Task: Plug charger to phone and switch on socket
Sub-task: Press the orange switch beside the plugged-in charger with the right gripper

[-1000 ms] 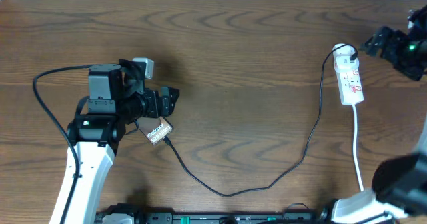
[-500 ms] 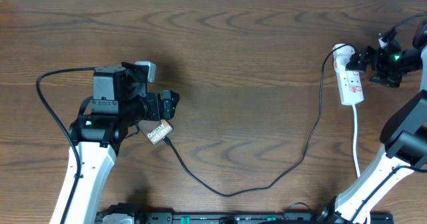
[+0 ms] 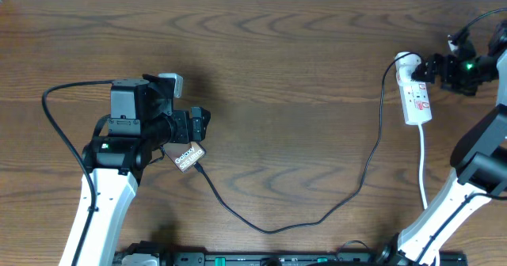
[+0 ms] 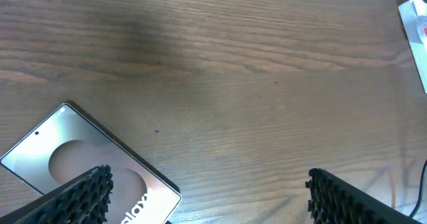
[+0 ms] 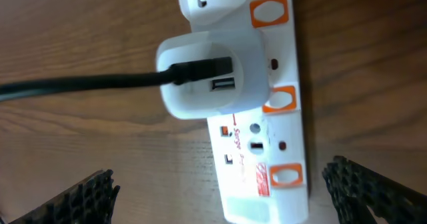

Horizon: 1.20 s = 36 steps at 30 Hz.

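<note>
The phone [image 3: 188, 155] lies on the table under my left arm, its white text end showing; in the left wrist view the phone [image 4: 80, 154] sits at the lower left. My left gripper [image 3: 201, 123] [image 4: 213, 204] is open, its left finger over the phone. The charger [image 3: 269, 229] runs from the phone's end across the table up to a white adapter [image 5: 210, 77] in the socket [image 3: 417, 96] [image 5: 260, 117]. Whether its tip sits in the phone cannot be told. My right gripper [image 3: 425, 66] [image 5: 223, 197] is open and straddles the socket.
The socket's white lead [image 3: 425, 179] runs toward the front edge. The left arm's thick black cable [image 3: 49, 115] loops at the left. The socket's end shows at the top right of the left wrist view [image 4: 417, 17].
My right gripper has swung in from the right edge to the adapter end of the socket. The left arm has shifted only slightly. Phone and cable have stayed put.
</note>
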Each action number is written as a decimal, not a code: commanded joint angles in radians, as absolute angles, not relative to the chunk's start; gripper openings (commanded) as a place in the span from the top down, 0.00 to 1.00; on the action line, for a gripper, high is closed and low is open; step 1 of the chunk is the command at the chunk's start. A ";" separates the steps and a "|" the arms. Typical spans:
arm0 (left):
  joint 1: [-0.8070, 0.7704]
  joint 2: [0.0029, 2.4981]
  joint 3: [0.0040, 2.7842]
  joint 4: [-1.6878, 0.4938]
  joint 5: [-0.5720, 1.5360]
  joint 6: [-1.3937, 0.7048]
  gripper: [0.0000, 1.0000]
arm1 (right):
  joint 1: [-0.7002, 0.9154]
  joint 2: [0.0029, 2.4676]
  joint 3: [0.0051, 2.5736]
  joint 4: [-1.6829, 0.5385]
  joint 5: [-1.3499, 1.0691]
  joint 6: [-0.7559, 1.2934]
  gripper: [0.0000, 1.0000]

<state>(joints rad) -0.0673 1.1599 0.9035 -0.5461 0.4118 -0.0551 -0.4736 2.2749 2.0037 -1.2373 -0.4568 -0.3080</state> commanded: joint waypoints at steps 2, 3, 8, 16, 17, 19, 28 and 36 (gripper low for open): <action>-0.070 1.156 0.933 -0.548 0.395 -0.061 0.08 | -0.447 2.337 2.022 -1.223 -0.485 -0.331 0.01; -0.070 1.156 0.933 -0.548 0.396 -0.061 0.08 | -0.442 2.342 2.022 -1.223 -0.485 -0.331 0.01; -0.070 1.156 0.933 -0.550 0.396 -0.061 0.08 | -0.413 2.351 2.022 -1.221 -0.481 -0.349 0.01; -0.070 1.156 0.933 -0.564 0.395 -0.061 0.08 | -0.391 2.351 2.022 -1.209 -0.469 -0.357 0.01; -0.070 1.156 0.933 -0.566 0.395 -0.060 0.08 | -0.391 2.351 2.021 -1.206 -0.469 -0.357 0.01; -0.070 1.156 0.933 -0.567 0.395 -0.060 0.08 | -0.391 2.351 2.021 -1.200 -0.456 -0.357 0.01; -0.070 1.156 0.933 -0.566 0.395 -0.060 0.08 | -0.391 2.351 2.021 -1.183 -0.422 -0.356 0.01; -0.070 1.157 0.933 -0.567 0.395 -0.061 0.08 | -0.386 2.351 2.021 -1.182 -0.468 -0.355 0.01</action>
